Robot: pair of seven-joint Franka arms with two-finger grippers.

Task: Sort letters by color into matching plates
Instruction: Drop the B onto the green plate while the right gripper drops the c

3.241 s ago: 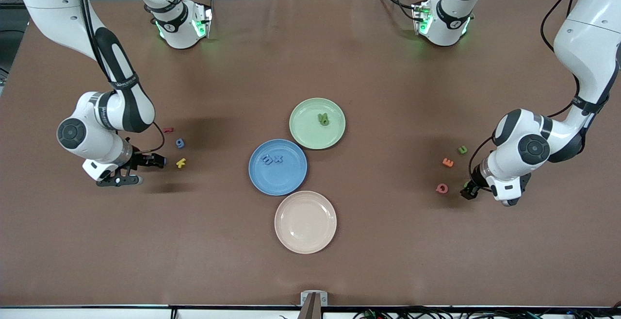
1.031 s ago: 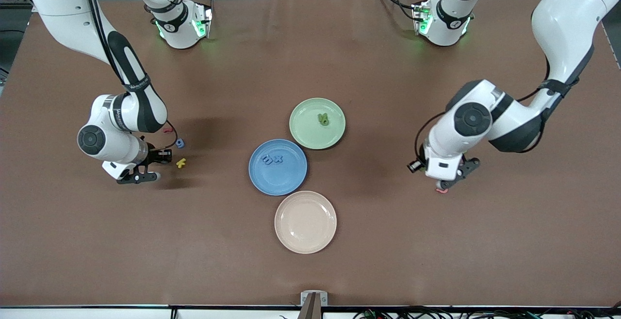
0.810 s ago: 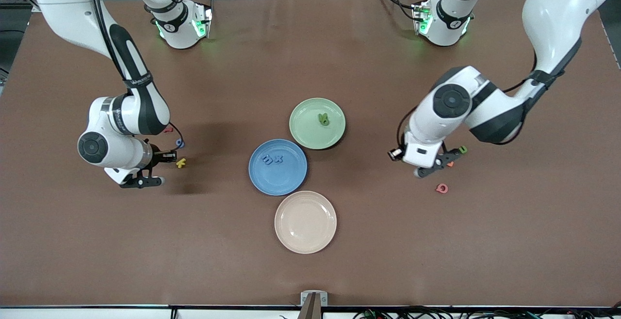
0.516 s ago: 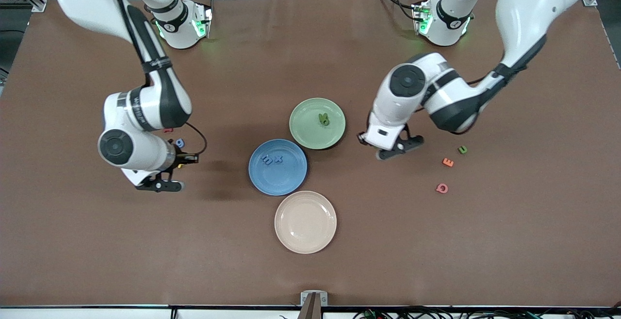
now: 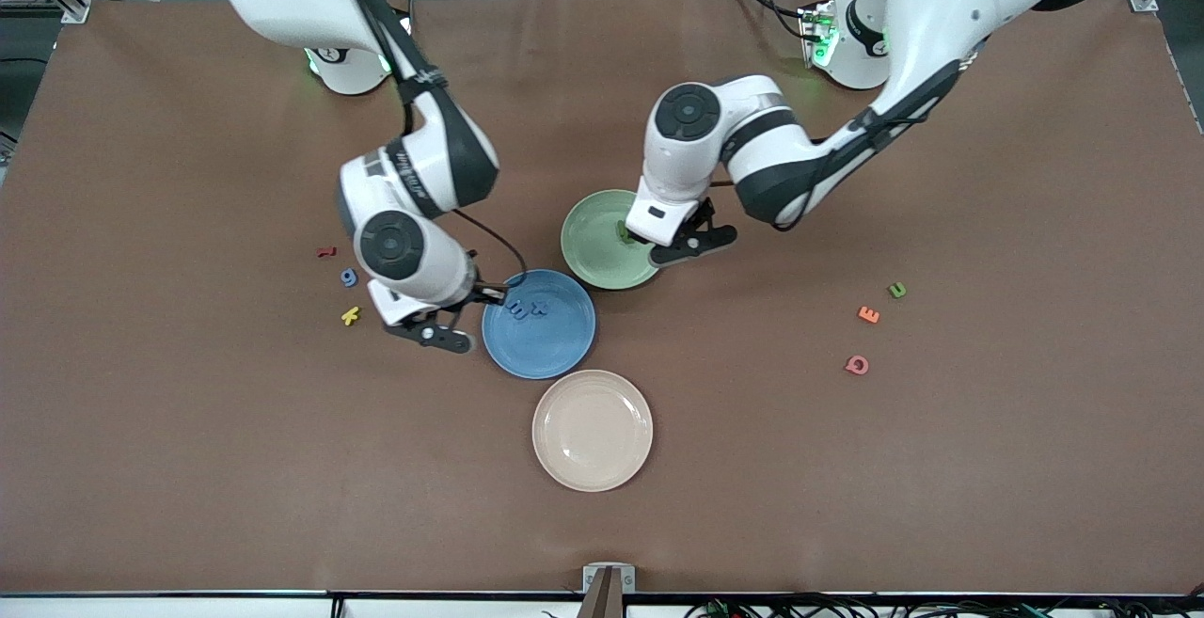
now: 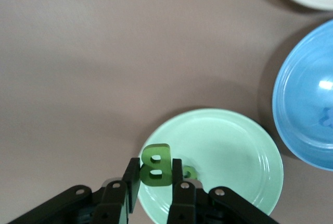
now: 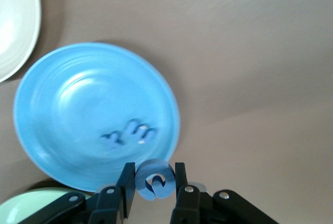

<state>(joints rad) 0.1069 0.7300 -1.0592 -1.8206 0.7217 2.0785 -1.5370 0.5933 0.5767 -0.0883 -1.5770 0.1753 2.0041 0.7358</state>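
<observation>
Readable characters are the foam letters only. Green "B" clamped in left end effector over the green plate. On the bench, toward the left arm's end: green "u", orange "E", pink "Q". Toward the right arm's end: blue "g", yellow "k". Blue "m" and "x" lie in the blue plate. Arm markings unreadable.
</observation>
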